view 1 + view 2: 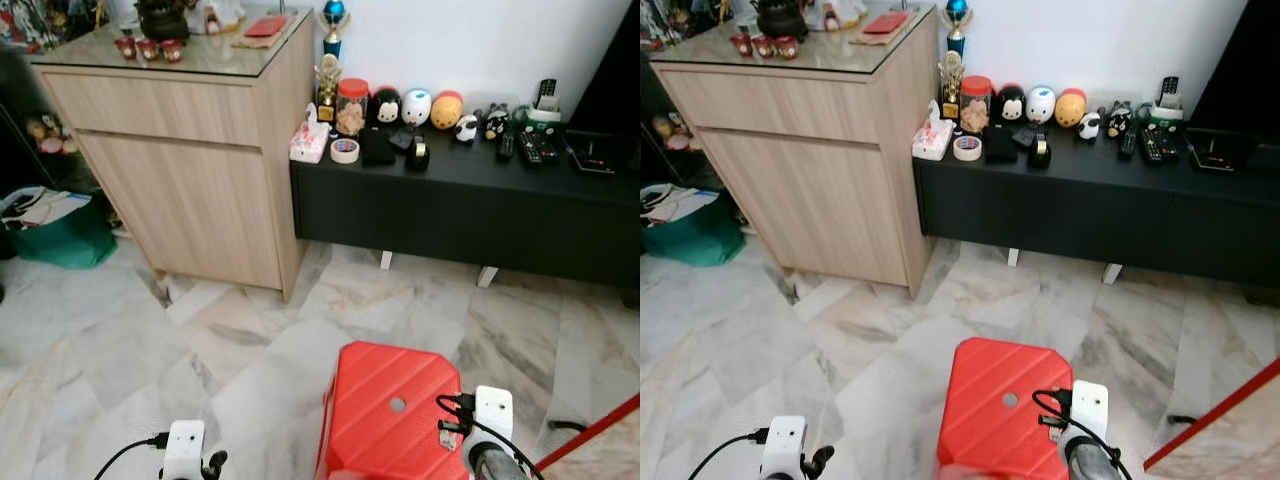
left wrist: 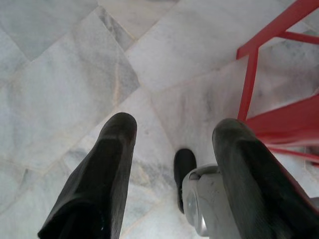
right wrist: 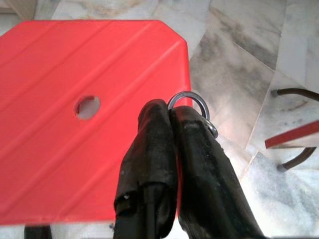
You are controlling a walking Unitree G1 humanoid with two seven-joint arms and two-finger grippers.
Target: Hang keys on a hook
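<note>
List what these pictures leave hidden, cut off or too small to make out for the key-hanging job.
- Keys: in the right wrist view the shut right end effector shows a metal key ring above its fingertips; the fingers cover anything hanging from it.
- Hook: none can be made out; the wooden cabinet and black low sideboard show none.
- Remote controls: too small to read.
</note>
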